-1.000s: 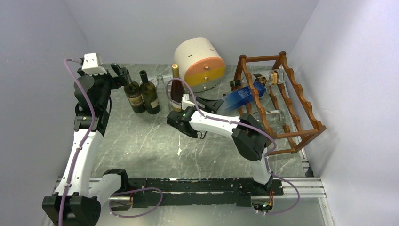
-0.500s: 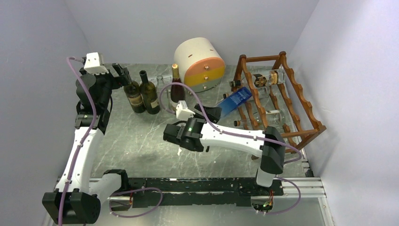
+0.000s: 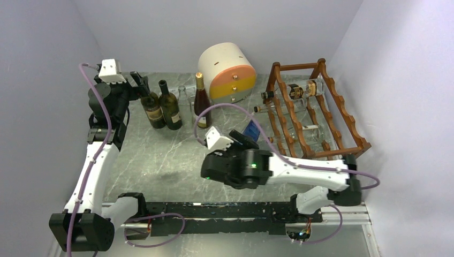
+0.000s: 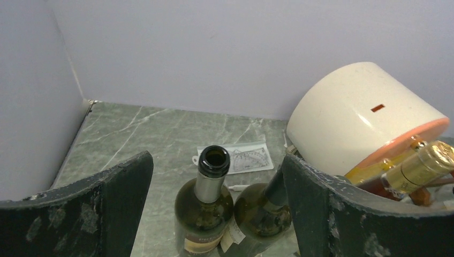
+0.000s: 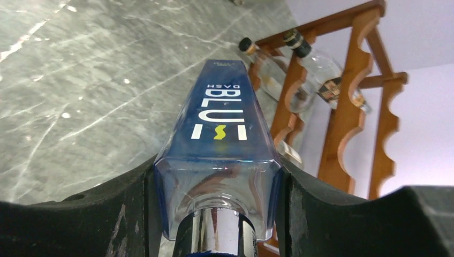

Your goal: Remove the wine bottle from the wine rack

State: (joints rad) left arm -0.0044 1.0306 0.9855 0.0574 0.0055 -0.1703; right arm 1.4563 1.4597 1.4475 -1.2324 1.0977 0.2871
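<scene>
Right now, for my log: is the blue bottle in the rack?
Out. The right gripper clamps the blue bottle, clear of the wine rack's front.

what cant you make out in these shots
Top view: the blue bottle is mostly hidden behind the right hand; only a corner shows.
Right wrist view: its neck end is cut off by the bottom edge.
Left wrist view: the label of the green bottle is cut off by the bottom edge, unreadable.
Top view: the wine rack rails partly cover the clear bottles; their count is unsure.
</scene>
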